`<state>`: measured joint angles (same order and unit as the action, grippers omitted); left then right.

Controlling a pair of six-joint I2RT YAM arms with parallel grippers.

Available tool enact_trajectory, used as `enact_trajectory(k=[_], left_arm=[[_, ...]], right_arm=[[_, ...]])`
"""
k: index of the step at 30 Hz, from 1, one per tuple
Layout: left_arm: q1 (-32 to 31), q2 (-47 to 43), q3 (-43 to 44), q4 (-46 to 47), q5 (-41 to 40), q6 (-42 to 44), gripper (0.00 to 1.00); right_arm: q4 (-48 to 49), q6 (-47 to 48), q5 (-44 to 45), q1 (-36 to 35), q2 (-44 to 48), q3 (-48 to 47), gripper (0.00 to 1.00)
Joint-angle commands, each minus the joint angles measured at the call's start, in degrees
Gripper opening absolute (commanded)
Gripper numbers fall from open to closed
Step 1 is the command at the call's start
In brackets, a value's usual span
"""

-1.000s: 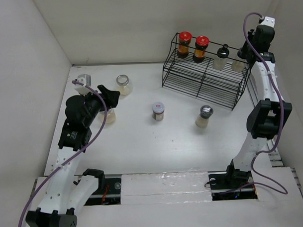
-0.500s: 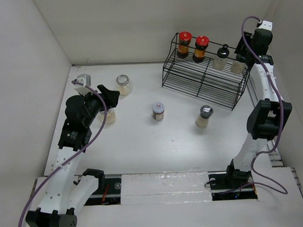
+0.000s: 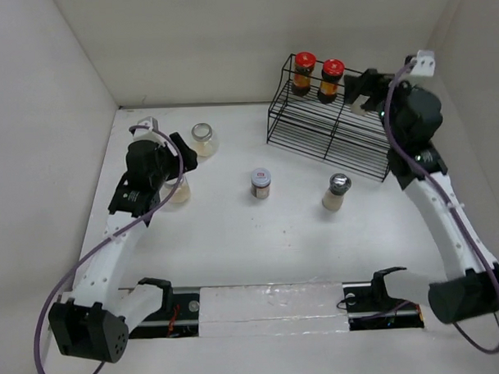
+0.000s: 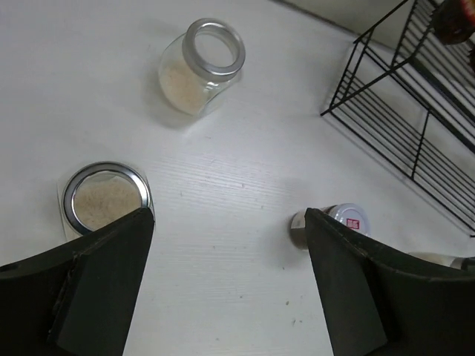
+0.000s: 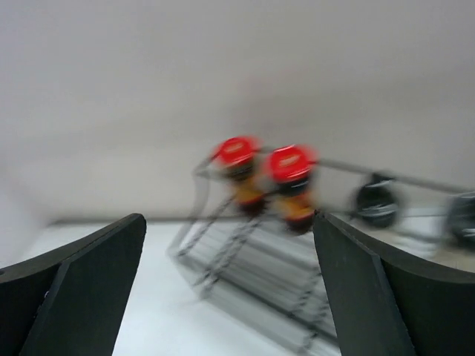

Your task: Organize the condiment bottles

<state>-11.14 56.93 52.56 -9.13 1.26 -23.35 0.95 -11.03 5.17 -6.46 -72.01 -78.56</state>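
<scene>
Right wrist view blurs the red-lidded jars (image 5: 292,185).

The bench (image 3: 235,237) is plain white, as are the walls around it. At upper right of the top view the wire rack (image 3: 329,131) is black, and on it the left dark jar (image 3: 304,70) and the right dark jar (image 3: 332,76) are brown-black with bright red lids and orange bands. A blurred black-capped bottle (image 5: 377,202) is pale. The clear jar (image 4: 200,67) and the open jar (image 4: 104,199) hold beige powder under silver rims. The small jar (image 3: 261,183) has a white lid with a red mark; the shaker (image 3: 336,190) is cream with a shiny silver cap. The left fingers (image 4: 104,282) and the right fingers (image 5: 82,289) are matt black.
</scene>
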Motion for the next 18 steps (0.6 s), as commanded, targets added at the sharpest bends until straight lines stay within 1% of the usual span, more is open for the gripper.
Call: enact_trajectory(k=[1, 2, 3, 4, 6, 7, 8, 9, 10, 11, 12, 13, 14, 15, 16, 17, 18], left_arm=[[0.0, 2.9, 4.3, -1.7, -1.6, -0.8, 0.79], [0.0, 4.8, 4.9, -2.3, -1.6, -1.3, 0.81], [0.0, 5.8, 6.6, -2.3, -1.6, -1.3, 0.81], [0.0, 7.0, 7.5, -2.3, -1.6, -1.3, 0.81], [0.0, 11.6, 9.5, -2.3, -1.1, -1.3, 0.85], [0.0, 13.5, 11.9, -2.3, -1.6, -1.3, 0.85], [0.0, 17.8, 13.3, -2.3, -1.6, -1.3, 0.87], [0.0, 20.1, 14.8, -3.1, -1.6, -1.3, 0.87], [0.0, 22.4, 18.6, -4.0, -1.6, -1.3, 0.87], [0.0, 24.7, 20.6, -4.5, -2.6, -0.7, 0.87], [0.0, 29.2, 22.7, -5.1, -3.7, -0.1, 0.87], [-0.6, 31.5, 24.8, -7.3, -7.7, 0.4, 0.87], [-0.6, 33.3, 28.4, -8.0, -9.2, 0.4, 0.87], [-0.6, 35.2, 30.1, -8.6, -9.2, 2.1, 0.88], [-1.4, 39.0, 31.9, -10.8, -10.2, 2.1, 0.88], [-2.0, 40.5, 34.5, -10.8, -13.2, 2.9, 0.88], [-2.8, 41.8, 35.3, -10.8, -14.1, 3.9, 0.88]], right_arm=[[13.3, -7.6, -3.2, -6.8, 7.6, 15.4, 1.00], [17.3, -8.5, -4.3, -8.7, 8.9, 18.3, 1.00], [18.2, -8.5, -6.1, -12.7, 9.8, 20.5, 1.00], [18.2, -8.5, -6.1, -14.6, 10.6, 23.3, 1.00], [15.9, -8.5, -5.6, -19.4, 12.9, 25.2, 1.00], [14.8, -7.8, -5.6, -20.8, 14.0, 27.0, 1.00], [13.6, -6.7, -4.6, -22.0, 16.8, 28.2, 1.00], [12.5, -6.7, -3.7, -23.2, 18.4, 29.4, 1.00], [10.5, -6.0, -2.0, -24.7, 20.0, 30.7, 1.00], [9.8, -6.0, -1.4, -25.3, 21.6, 33.0, 1.00], [9.0, -5.4, -1.4, -25.3, 24.3, 33.8, 1.00], [7.0, -4.5, -0.9, -25.3, 25.6, 34.4, 1.00], [6.4, -4.5, -0.9, -25.8, 26.7, 35.0, 1.00], [6.3, -3.7, -0.3, -25.8, 27.7, 35.5, 1.00], [5.6, -3.7, -0.2, -25.8, 29.3, 36.3, 1.00], [5.6, -3.0, -0.2, -25.8, 29.8, 36.3, 1.00], [5.6, -3.0, -0.2, -25.8, 29.8, 37.1, 1.00]])
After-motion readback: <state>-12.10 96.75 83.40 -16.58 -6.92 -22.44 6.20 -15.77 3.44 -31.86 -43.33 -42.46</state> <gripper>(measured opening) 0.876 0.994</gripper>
